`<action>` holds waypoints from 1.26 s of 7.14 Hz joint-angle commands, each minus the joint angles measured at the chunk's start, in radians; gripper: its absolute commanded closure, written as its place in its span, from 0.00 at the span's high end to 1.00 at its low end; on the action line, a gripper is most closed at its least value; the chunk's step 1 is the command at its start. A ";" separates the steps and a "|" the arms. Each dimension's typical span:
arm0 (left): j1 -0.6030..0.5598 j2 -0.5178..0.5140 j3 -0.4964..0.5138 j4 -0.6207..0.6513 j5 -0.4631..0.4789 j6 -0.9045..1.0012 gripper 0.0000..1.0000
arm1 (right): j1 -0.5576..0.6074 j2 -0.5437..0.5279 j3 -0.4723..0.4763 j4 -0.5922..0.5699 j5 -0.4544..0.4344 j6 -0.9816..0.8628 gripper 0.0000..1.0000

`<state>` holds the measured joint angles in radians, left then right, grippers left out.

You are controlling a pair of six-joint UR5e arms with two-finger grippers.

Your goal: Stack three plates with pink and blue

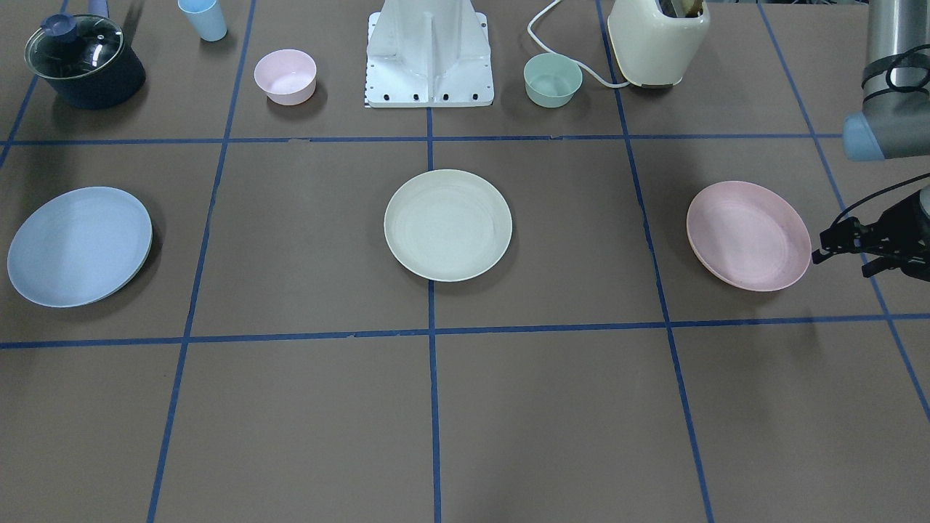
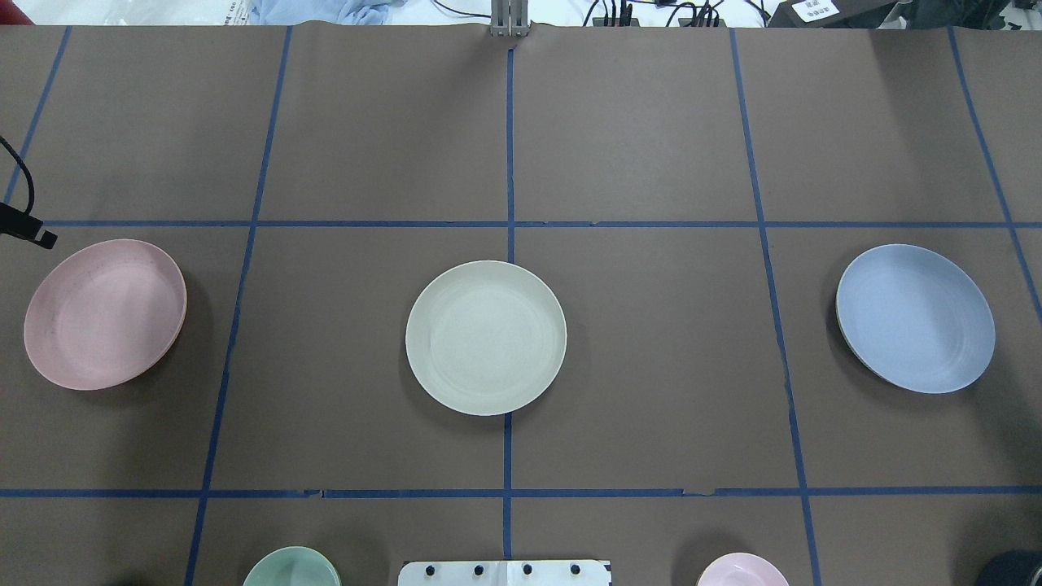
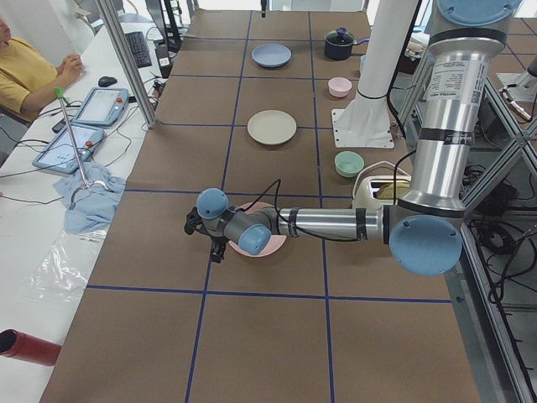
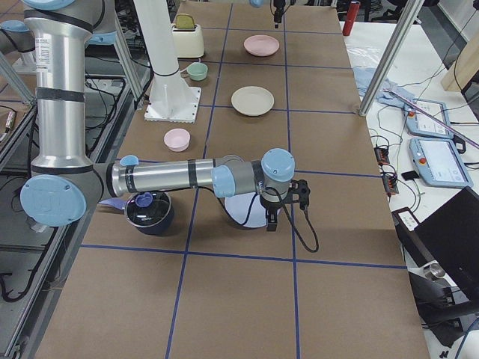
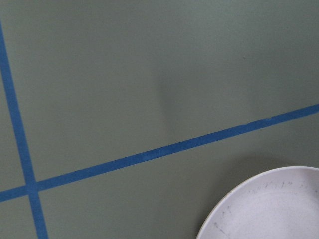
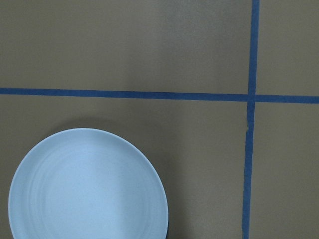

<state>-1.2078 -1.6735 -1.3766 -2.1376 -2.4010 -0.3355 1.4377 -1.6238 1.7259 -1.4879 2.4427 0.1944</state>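
Three equal plates lie apart in a row on the brown table. The cream-white plate (image 1: 447, 224) (image 2: 486, 337) is in the middle. The pale pink plate (image 1: 748, 235) (image 2: 104, 313) is on my left side, and the light blue plate (image 1: 80, 245) (image 2: 915, 318) on my right. My left gripper (image 1: 839, 250) (image 2: 28, 230) hovers just beyond the pink plate's outer edge; it is open. Its wrist view shows only the pink plate's rim (image 5: 269, 209). My right gripper (image 4: 288, 206) hangs over the blue plate's far edge (image 6: 87, 186); it is open.
Along the robot's side stand a dark pot with a glass lid (image 1: 83, 62), a light blue cup (image 1: 203, 18), a small pink bowl (image 1: 285, 76), the white robot base (image 1: 429, 58), a small green bowl (image 1: 552, 80) and a cream toaster (image 1: 657, 40). Blue tape lines grid the table.
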 commanded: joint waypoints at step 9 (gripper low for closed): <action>0.083 0.049 0.024 -0.033 0.002 -0.002 0.00 | 0.000 -0.002 0.004 -0.002 0.120 0.014 1.00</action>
<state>-1.1250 -1.6250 -1.3550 -2.1694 -2.3993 -0.3406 1.4380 -1.6269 1.7282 -1.4871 2.5574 0.2076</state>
